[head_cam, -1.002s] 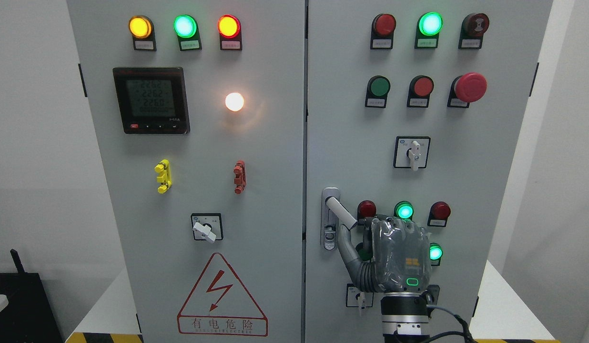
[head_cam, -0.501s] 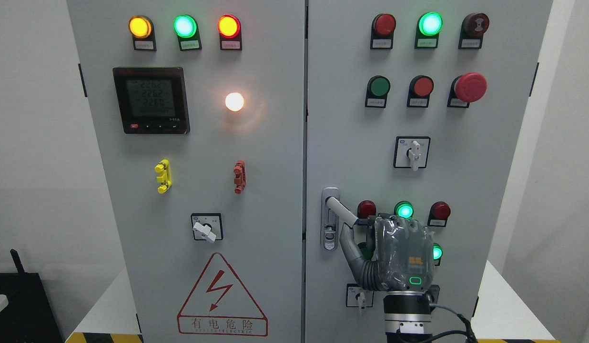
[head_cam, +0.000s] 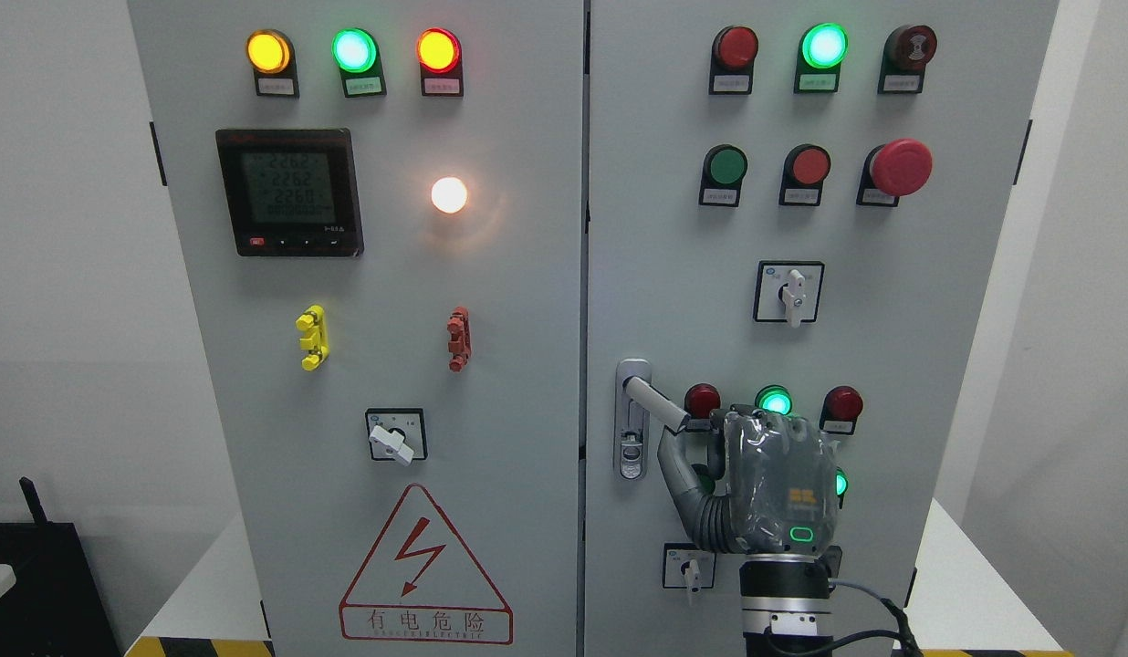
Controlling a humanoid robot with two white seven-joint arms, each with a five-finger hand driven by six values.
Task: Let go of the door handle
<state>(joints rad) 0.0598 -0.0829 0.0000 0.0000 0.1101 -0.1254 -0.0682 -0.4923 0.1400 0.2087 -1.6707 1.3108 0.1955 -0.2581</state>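
One hand at work: the right hand (head_cam: pixel 772 484), up from the bottom edge of the cabinet's right door (head_cam: pixel 673 228). Curled at the free end of the door handle (head_cam: pixel 657 404), thumb (head_cam: pixel 673 461) tucked beneath, fingers (head_cam: pixel 715 427) hooked over the tip. Looks a closed pinch, though the contact is partly hidden behind the knuckles.

Sits low by the left edge of the right door, that handle, swung out on a slant from its lock plate (head_cam: pixel 631 447) toward the red lamp (head_cam: pixel 702 400). Rigid metal lever by the look of it, smooth and probably slick, pivoted at its upper end. Best held near the free end for leverage.

For letting go: spread fingers and thumb first, then back straight away, lest a snagged fingertip drag the lever or knock the green lamp (head_cam: pixel 774 401). No left hand in view.
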